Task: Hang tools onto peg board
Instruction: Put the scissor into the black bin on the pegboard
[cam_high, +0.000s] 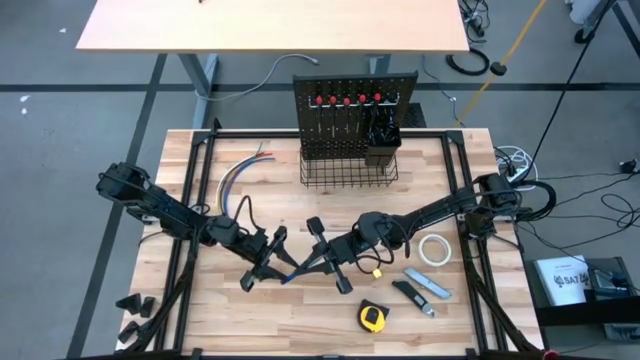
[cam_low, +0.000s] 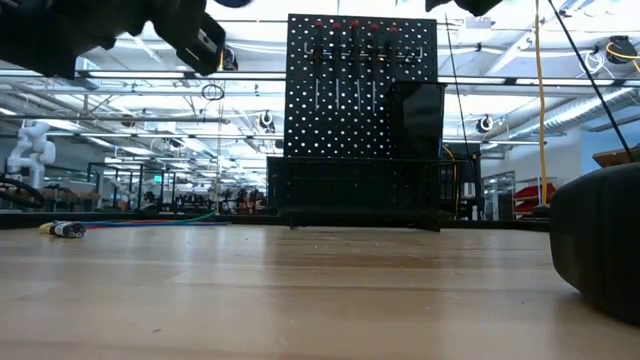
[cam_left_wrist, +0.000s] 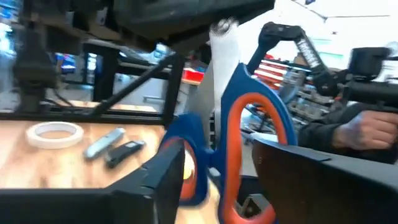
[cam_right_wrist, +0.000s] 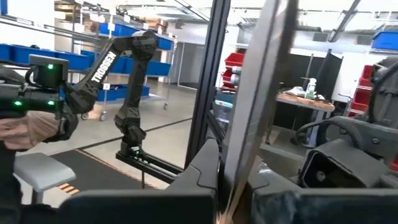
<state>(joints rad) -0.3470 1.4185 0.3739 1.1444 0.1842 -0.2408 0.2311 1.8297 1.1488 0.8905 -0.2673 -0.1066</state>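
The scissors (cam_left_wrist: 239, 134) are held mid-air between both grippers: blades pinched flat in the closed right gripper (cam_high: 325, 258), handles between the partly spread jaws of the left gripper (cam_high: 268, 256). If that pinch is off-centre, the scissors may be dropped, well short of the peg board (cam_high: 353, 118).

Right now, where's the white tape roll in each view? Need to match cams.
High view: white tape roll on the table's right side, just above the utility knife.
Low view: can't pick it out.
Left wrist view: tape roll lying flat on the tabletop.
Right wrist view: not in it.
Shared landmark: the utility knife lying beside it.
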